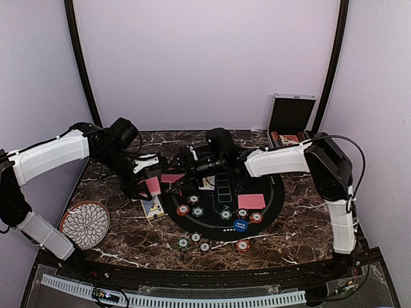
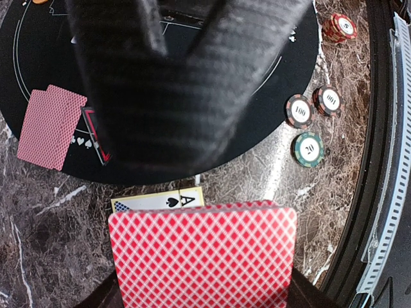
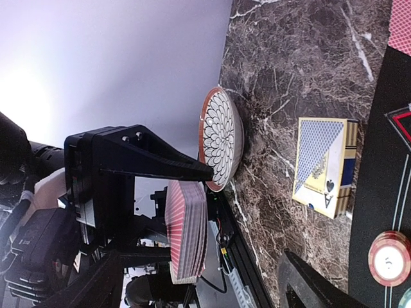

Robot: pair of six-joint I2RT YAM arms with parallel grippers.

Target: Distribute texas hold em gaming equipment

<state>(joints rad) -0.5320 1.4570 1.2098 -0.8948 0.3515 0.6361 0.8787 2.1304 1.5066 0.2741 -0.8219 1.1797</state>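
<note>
Right arm (image 1: 276, 160) lying across the mat (image 1: 209, 226) from 2 to 10 o'clock, left gripper (image 1: 149, 187) clamped on the deck (image 1: 154, 185) at 9, card box (image 1: 153, 207) at 8, plate (image 1: 65, 222) beyond it, 4 chips (image 1: 204, 246) off the 6 o'clock rim, open marble (image 1: 305, 212) at 4.

An "A" with a spade mark shows on the card box (image 2: 158, 203) just beyond the left jaws. Farther out, to their right, a dark chip (image 2: 300, 111) and a second dark chip (image 2: 328, 99) read "100". A green chip (image 2: 308, 149) reads "20" and a red chip (image 2: 339, 27) possibly "5".
</note>
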